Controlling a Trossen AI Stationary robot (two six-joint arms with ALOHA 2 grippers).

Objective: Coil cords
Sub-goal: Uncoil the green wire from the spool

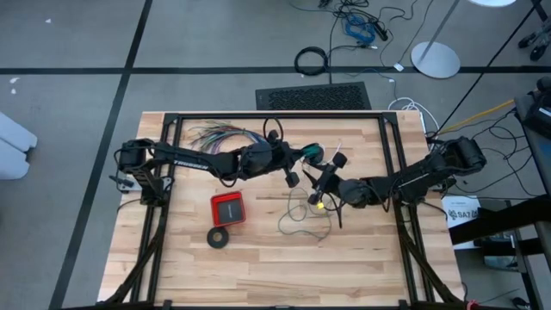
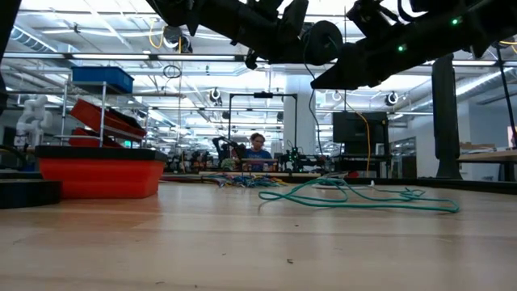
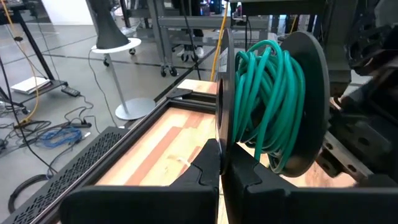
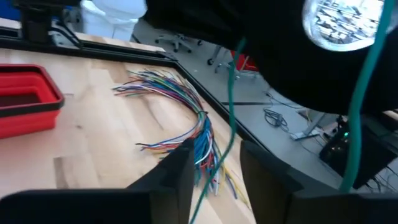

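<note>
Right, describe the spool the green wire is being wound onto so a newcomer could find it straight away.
Start at the wooden table and follow the left arm from its base toward the centre. The left gripper, shut, grips a black spool by one of its two round flanges, held above the tabletop. It alone carries turns of teal-green wire, unlike the flat black ring lying by the red box.

Smooth teal wire [image 3: 267, 106] lies on matt wooden table [image 1: 258, 267].
</note>
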